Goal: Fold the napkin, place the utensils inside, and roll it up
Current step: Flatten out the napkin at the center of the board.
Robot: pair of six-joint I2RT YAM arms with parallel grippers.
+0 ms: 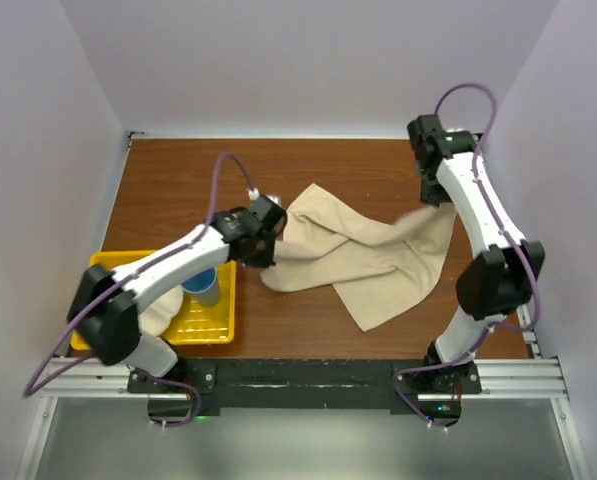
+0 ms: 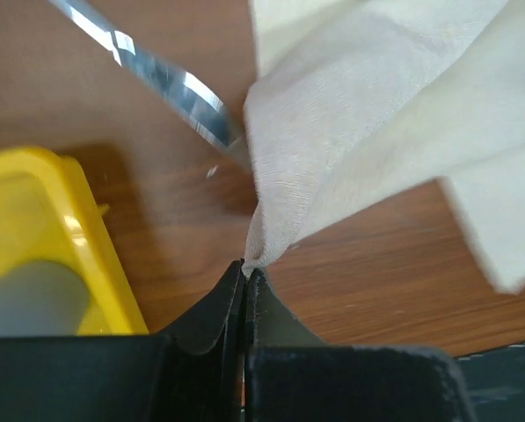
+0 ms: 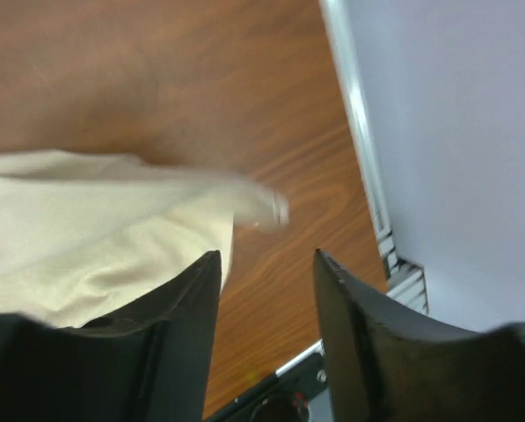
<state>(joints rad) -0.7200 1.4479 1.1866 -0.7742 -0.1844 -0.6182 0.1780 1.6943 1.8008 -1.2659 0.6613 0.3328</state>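
Right of the yellow tray [image 1: 213,328], the napkin [image 1: 368,255] sprawls twisted and rumpled, not yet folded flat. Close by the tray the left gripper [image 2: 247,271] is pinched tight on one cloth corner, while well away from the tray the right gripper [image 3: 266,257] stands with fingers apart and nothing between them. Just past the tray the knife [image 2: 161,81] lies bare, one end meeting the cloth's edge, so folding, loading and rolling all look left to do.

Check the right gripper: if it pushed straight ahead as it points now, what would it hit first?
Probably the napkin, whose blurred loose corner sits in line with the open right gripper; otherwise the bare table under it. Depth is unclear.
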